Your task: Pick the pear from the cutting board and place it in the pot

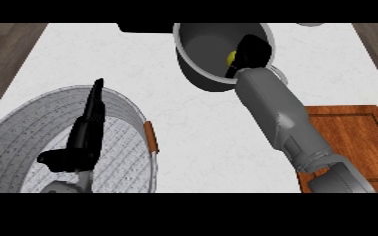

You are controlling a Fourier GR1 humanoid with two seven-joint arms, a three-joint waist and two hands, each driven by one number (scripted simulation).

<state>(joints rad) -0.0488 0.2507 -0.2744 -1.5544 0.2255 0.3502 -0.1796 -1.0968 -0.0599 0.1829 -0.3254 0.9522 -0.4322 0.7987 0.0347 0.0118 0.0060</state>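
1. Your right hand is over the mouth of the grey pot, at the end of the grey forearm that runs up from the lower right corner.
2. Its fingers are curled round the pear; you see only a small yellow-green patch of it showing at the hand's left side, the rest hidden by the black fingers.
3. The pear is inside the pot's rim as you look down, still in the hand's hold. Whether it touches the pot's inner wall or floor you cannot tell.
4. A separate black object lies well to the left of that hand, along the far edge of the white counter.
5. The wooden cutting board lies below and to the right of the right hand, partly under the forearm.
6. Your left hand stands at the lower left, well apart from the right one, fingers straight and pointing up, holding nothing.
7. Behind and around the left hand lies a large grey round strainer-like basket with a brown tab on its right rim.
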